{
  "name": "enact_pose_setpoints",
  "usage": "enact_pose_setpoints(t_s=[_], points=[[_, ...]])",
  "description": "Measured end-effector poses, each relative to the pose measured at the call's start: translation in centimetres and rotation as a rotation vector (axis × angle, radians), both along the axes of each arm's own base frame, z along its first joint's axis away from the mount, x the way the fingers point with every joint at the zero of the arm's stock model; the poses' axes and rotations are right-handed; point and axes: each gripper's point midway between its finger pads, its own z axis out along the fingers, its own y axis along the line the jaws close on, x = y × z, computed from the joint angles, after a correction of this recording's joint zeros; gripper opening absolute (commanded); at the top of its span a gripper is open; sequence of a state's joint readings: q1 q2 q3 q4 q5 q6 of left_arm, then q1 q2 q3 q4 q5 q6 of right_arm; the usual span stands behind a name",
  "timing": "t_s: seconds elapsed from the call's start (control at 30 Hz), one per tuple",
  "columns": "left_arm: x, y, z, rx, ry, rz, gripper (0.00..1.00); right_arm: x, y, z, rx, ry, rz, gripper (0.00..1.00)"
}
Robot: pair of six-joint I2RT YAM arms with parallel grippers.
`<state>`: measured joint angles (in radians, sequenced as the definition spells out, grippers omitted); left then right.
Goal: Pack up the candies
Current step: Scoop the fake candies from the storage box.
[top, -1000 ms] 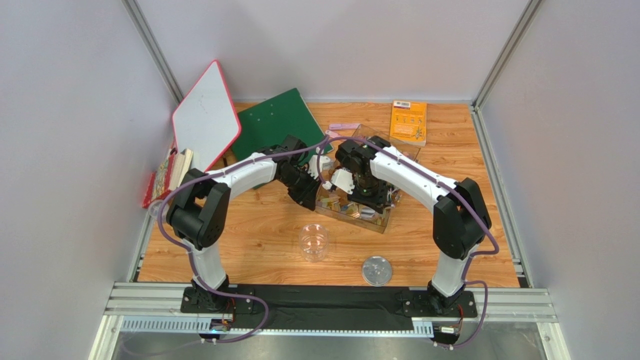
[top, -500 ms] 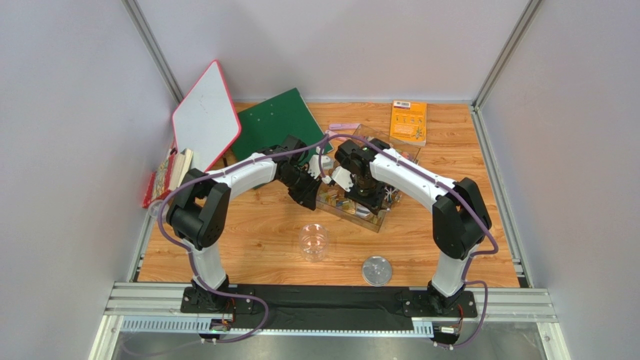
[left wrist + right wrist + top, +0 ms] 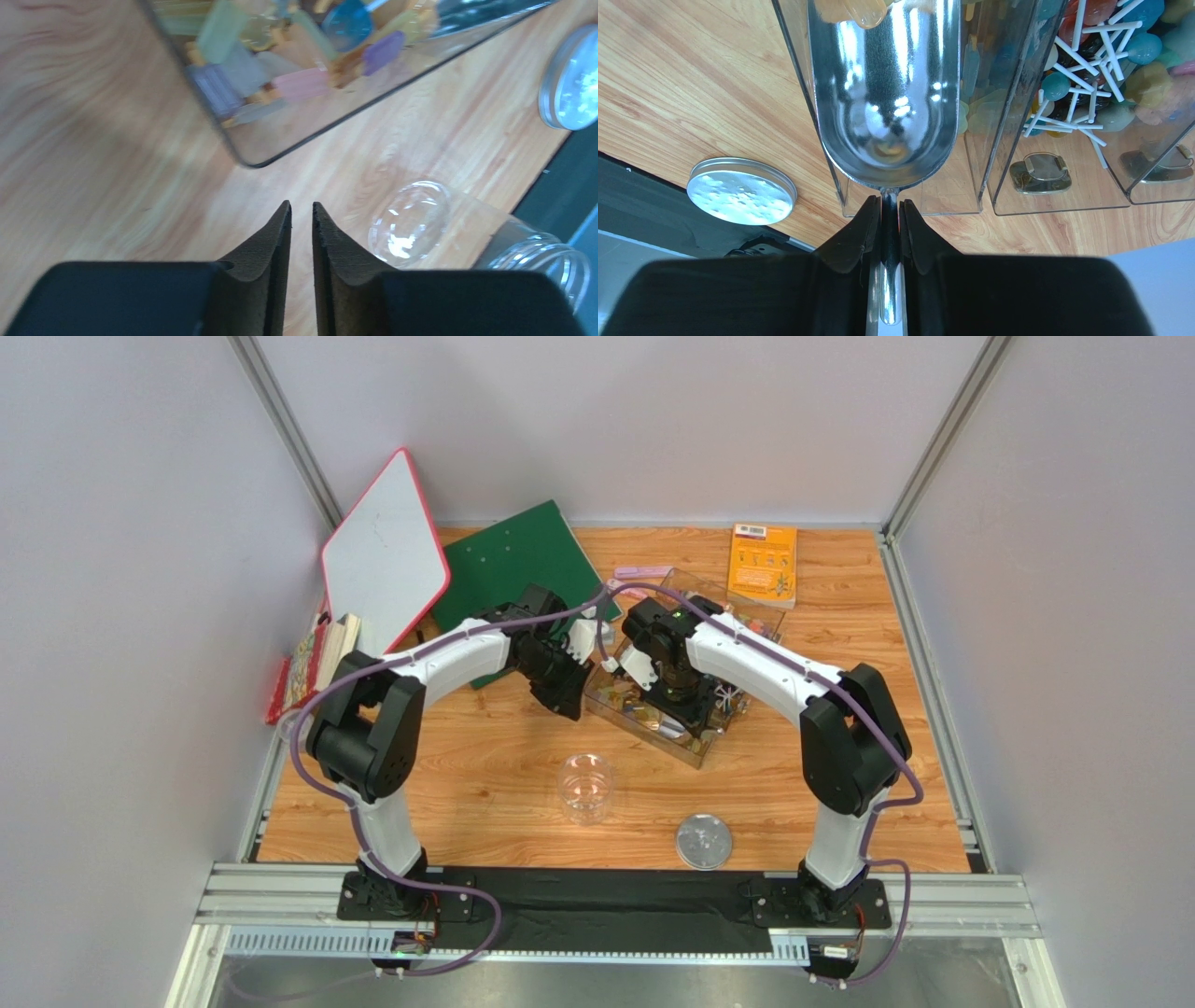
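Right end effector (image 3: 889, 204) clenched on thin handle of shiny metal scoop (image 3: 885, 91); round bowl in see-through plastic box (image 3: 1011, 140). Candies (image 3: 1088, 49) in box: small bright balls on white sticks, flat pale squares next door. Left end effector (image 3: 300, 210) empty, black foam fingers almost touching, over wooden tabletop (image 3: 105, 175) near box corner. Clear round jar (image 3: 533, 255), silver lid (image 3: 741, 190) close by
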<state>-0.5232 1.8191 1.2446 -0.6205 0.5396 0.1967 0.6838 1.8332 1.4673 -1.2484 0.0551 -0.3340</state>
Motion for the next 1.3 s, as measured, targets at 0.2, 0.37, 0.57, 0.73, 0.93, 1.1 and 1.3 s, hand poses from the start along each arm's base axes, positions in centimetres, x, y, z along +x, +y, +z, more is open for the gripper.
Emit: enact_pose_setpoints(t_s=[0.2,0.37,0.57,0.73,0.93,1.1,1.3], points=[[4.2,2.2,1.5,0.024,-0.09,0.076,0.09,0.0,0.0,0.0,0.0,-0.001,-0.005,0.0],[8.5,1.7,1.5,0.003,-0.126,0.11,0.09,0.0,0.0,0.0,-0.003,-0.004,-0.01,0.0],[7.9,0.6,-2.2,0.005,-0.013,0.101,0.09,0.5,0.3,0.1,0.005,-0.018,-0.031,0.0],[6.8,-0.2,-2.7,-0.021,0.041,0.101,0.09,1.3,1.0,-0.2,-0.002,-0.015,-0.05,0.0],[6.8,-0.3,-2.8,-0.033,0.046,0.111,0.09,1.8,1.9,-1.5,-0.002,0.014,-0.079,0.0],[6.7,-0.5,-2.9,-0.035,0.045,0.111,0.09,2.3,2.9,-2.5,0.015,0.019,-0.111,0.0],[6.7,-0.5,-3.1,-0.034,0.045,0.118,0.13,2.2,3.1,-2.5,0.023,0.039,-0.133,0.0]])
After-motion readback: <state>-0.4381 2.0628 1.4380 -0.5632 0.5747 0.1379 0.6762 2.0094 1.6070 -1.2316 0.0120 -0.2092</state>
